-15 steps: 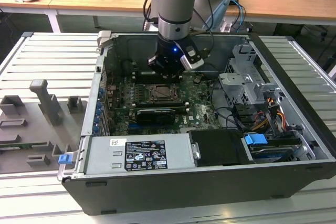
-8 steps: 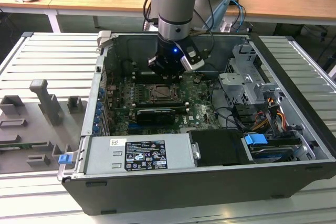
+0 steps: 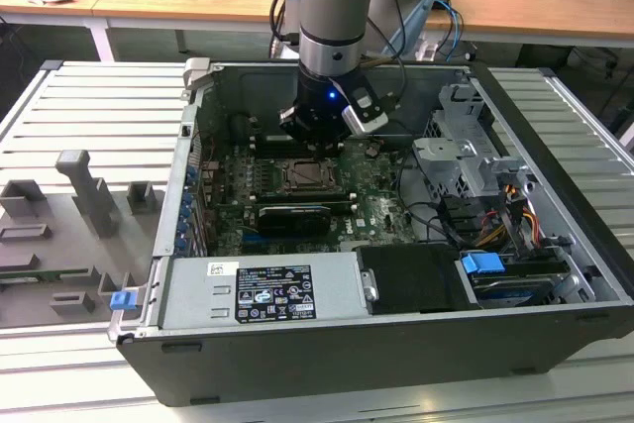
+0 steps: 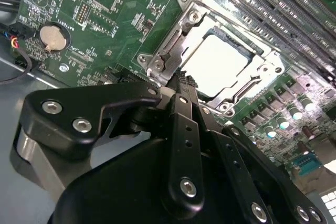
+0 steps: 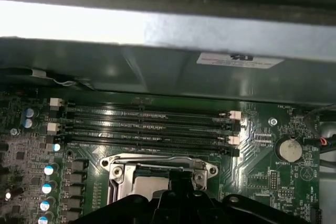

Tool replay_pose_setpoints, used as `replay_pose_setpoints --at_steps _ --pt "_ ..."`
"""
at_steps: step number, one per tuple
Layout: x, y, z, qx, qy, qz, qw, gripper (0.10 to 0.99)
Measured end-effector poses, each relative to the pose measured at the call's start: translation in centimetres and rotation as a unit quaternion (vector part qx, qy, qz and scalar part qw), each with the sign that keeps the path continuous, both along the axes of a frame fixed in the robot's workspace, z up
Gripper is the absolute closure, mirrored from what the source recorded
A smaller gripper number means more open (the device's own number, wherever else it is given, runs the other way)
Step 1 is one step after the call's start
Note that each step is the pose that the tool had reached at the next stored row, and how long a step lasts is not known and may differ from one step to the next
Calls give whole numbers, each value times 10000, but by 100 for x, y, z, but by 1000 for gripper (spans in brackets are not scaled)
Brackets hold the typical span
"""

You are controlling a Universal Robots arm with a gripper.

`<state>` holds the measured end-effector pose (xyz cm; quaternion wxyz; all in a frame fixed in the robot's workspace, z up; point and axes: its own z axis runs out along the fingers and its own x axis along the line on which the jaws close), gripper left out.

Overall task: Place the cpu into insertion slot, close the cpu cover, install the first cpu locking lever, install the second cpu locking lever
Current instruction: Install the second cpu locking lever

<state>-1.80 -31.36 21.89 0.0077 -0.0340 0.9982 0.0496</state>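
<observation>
- The cpu [image 4: 220,66] sits flat in its socket on the green motherboard [image 4: 126,19], its pale silvery top showing through the cut-out of the cpu cover [image 4: 181,35], which lies closed down around it.
- My pincer [image 4: 184,85] hovers just above the socket's near edge; in the second wrist view its black fingers [image 4: 185,129] meet at a narrow tip, holding nothing.
- My judgement: if I press off-centre, the tip could skid off the thin frame onto the chip or nearby board parts.
- A thin locking lever [image 4: 157,66] runs along one socket side, near my tip.
- Memory slots [image 5: 147,124] lie just beside the socket, leaving little room.
- In the exterior view, the case walls [image 3: 188,146] and a black expansion card [image 3: 295,217] hem me in.
</observation>
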Motion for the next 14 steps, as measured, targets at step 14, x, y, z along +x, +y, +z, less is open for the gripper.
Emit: replay_pose_setpoints --at_steps 14 --pt "-2 -81 191 -1 0 0 10000 980"
